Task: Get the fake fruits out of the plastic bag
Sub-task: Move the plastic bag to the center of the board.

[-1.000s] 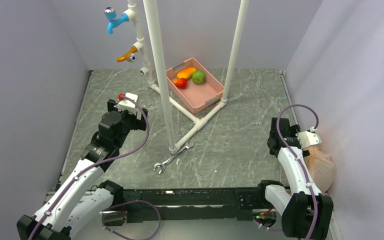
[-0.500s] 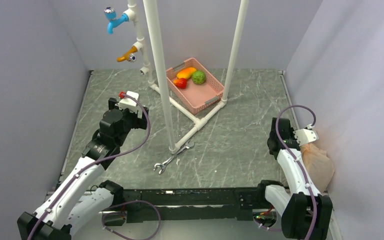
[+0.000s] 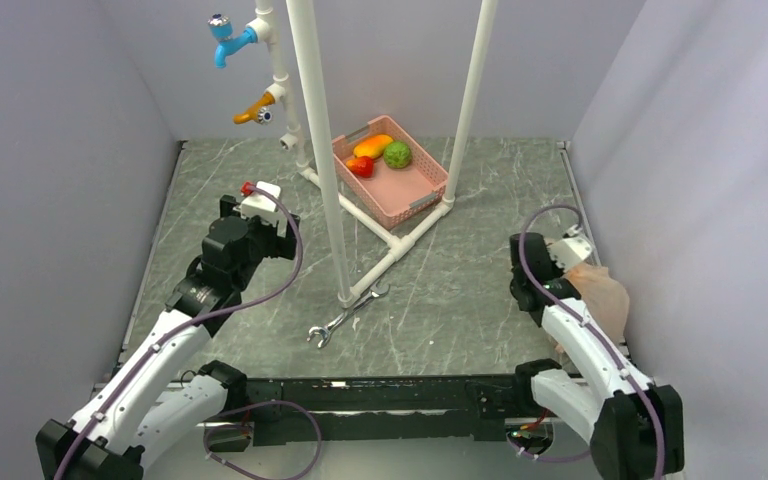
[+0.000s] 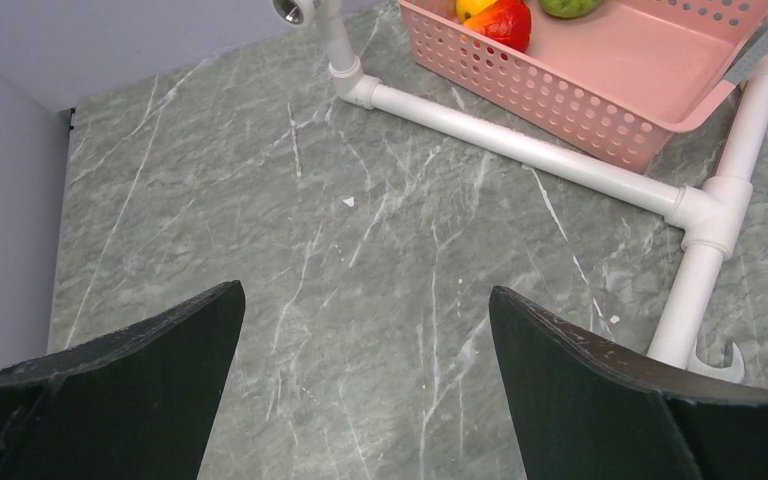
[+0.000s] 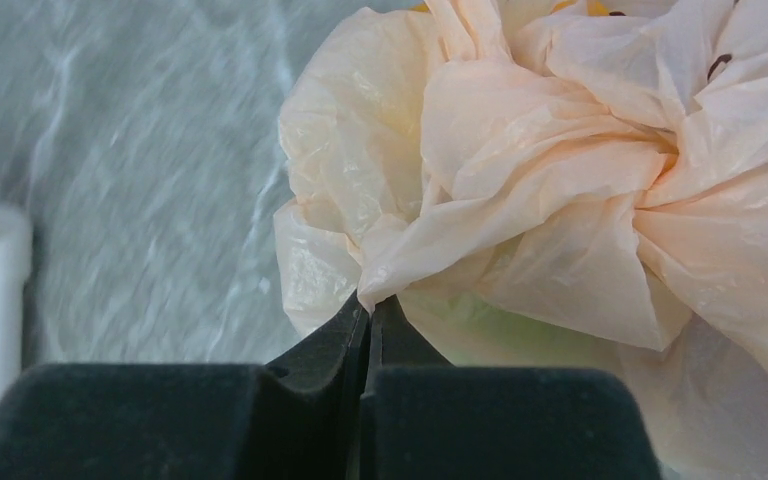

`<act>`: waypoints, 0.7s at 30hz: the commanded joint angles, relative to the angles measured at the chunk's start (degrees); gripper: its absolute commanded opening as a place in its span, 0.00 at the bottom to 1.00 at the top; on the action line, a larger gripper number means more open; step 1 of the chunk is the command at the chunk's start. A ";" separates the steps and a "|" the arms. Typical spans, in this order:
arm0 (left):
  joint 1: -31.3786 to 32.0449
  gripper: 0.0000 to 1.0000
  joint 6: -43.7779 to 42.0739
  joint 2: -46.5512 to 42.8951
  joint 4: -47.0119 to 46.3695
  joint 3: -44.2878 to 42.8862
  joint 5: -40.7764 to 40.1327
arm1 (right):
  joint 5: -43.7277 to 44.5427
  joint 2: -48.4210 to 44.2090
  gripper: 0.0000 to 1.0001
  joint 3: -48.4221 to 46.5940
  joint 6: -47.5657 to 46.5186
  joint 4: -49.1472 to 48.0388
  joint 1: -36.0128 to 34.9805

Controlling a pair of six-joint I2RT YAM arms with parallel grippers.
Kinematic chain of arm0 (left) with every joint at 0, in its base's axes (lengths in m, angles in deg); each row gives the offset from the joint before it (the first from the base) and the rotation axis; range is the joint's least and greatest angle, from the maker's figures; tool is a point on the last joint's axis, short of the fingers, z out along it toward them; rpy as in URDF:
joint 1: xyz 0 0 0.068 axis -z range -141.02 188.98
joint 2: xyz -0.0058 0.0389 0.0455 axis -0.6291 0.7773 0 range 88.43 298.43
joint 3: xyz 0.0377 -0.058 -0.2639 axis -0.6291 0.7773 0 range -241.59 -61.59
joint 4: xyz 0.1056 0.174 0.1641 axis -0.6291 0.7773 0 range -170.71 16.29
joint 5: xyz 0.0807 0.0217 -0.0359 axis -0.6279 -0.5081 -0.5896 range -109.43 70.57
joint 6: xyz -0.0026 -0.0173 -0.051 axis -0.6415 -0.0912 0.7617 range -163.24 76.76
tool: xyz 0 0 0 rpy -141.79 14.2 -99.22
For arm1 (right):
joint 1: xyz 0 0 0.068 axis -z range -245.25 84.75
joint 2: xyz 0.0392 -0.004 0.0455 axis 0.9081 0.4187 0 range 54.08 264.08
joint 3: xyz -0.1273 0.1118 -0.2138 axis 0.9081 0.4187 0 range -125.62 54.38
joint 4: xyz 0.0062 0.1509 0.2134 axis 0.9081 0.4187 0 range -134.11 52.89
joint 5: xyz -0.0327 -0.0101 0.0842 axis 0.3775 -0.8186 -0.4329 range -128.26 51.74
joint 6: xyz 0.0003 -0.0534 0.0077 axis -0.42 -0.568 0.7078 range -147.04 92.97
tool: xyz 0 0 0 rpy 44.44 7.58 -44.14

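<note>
The peach-beige plastic bag (image 3: 598, 300) lies bunched at the right side of the table, and it fills the right wrist view (image 5: 560, 170). My right gripper (image 5: 370, 305) is shut on a pinched fold of the plastic bag. Any fake fruits inside are hidden; only a faint green-yellow tint shows through the film. In the top view the right gripper (image 3: 572, 262) sits at the bag's left edge. My left gripper (image 4: 365, 300) hangs open over bare table at the left, in the top view (image 3: 258, 200), nothing between its fingers.
A pink slotted basket (image 3: 422, 190) at the back holds an orange fruit, a red one and a green one. A white pipe frame (image 3: 392, 240) stands in the middle with taps on its post. A wrench (image 3: 345, 312) lies by the frame's foot. Walls close in left and right.
My right gripper has closed on the bag and pulled it leftward, away from the right wall. The left arm has barely moved.
</note>
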 commanded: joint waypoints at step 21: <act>-3.73 0.99 7.28 15.51 1.55 -7.44 26.42 | -0.21 13.09 0.00 -10.85 8.85 0.32 -56.93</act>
